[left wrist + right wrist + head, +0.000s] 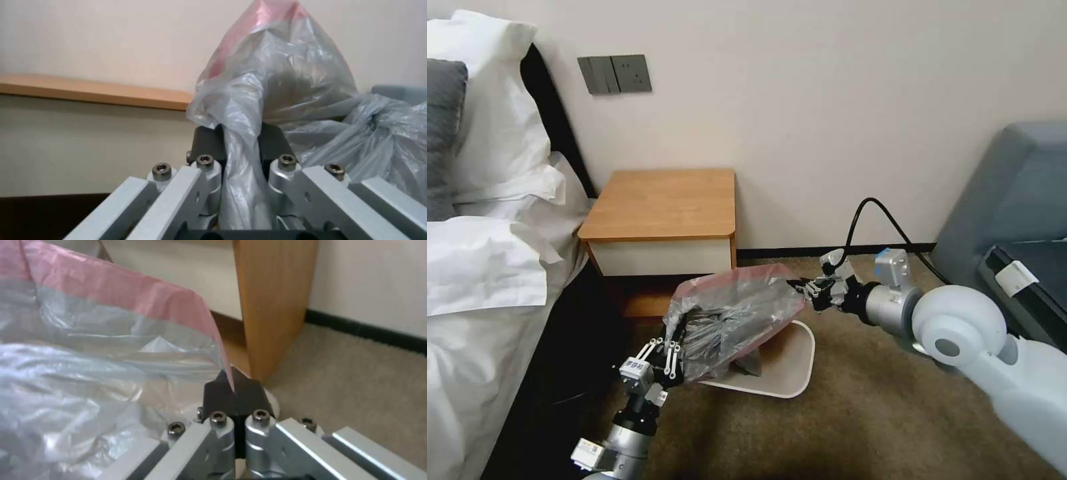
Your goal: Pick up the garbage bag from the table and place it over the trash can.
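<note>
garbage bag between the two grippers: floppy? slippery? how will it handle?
Likely very floppy: the garbage bag sags and crumples between the left gripper and right gripper. Probably light: thin translucent film. Possibly slippery: the right gripper pinches just its thin pink edge above the trash can.

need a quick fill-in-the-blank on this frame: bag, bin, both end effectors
1. The bag is held by ____ end effectors.
2. The right end effector pinches the bag's ____-coloured edge.
3. The bag hangs above the ____, which stands on the carpet.
4. The table top is ____.

Missing words: both; pink; bin; bare
</note>
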Controlling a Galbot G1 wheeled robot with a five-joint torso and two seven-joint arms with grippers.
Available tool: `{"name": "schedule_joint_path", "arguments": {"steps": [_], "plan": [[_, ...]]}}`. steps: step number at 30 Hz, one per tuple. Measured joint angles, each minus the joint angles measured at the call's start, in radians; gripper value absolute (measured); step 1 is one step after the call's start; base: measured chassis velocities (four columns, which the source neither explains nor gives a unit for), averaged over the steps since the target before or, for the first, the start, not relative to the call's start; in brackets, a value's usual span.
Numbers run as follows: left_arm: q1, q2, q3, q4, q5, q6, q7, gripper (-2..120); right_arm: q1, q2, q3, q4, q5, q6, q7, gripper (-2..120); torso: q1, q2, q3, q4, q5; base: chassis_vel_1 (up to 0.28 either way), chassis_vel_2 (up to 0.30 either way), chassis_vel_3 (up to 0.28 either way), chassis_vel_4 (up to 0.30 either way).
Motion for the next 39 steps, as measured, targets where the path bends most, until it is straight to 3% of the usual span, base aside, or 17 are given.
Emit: {"name": "schedule_joint_path", "arguments": {"steps": [10,16,27,39], "plan": [[-0.007,0.001,0.0,0.013,-0.101,0.024,0.016,9,-0.112,-0.072,0.106,0.035,0.138,0.004,-0.021,0,0.0,0.0,0.0,-0.0001,0.0,0.0,0.0,0.0,0.0],[-0.019,0.004,-0.002,0.015,-0.18,0.065,0.026,9,-0.181,-0.101,0.171,0.051,0.15,0.006,-0.071,0,0.0,0.0,0.0,-0.0001,0.0,0.0,0.0,0.0,0.0],[-0.046,0.012,-0.006,0.028,-0.352,0.164,0.044,9,-0.2,-0.075,0.19,0.044,0.209,0.009,-0.074,0,0.0,0.0,0.0,0.0,0.0,0.0,0.0,0.0,0.0],[-0.085,0.009,-0.008,0.036,-0.406,0.211,0.003,9,-0.225,-0.054,0.211,0.048,0.211,0.011,-0.073,0,0.0,0.0,0.0,0.0,0.0,0.0,0.0,0.0,0.0]]}}
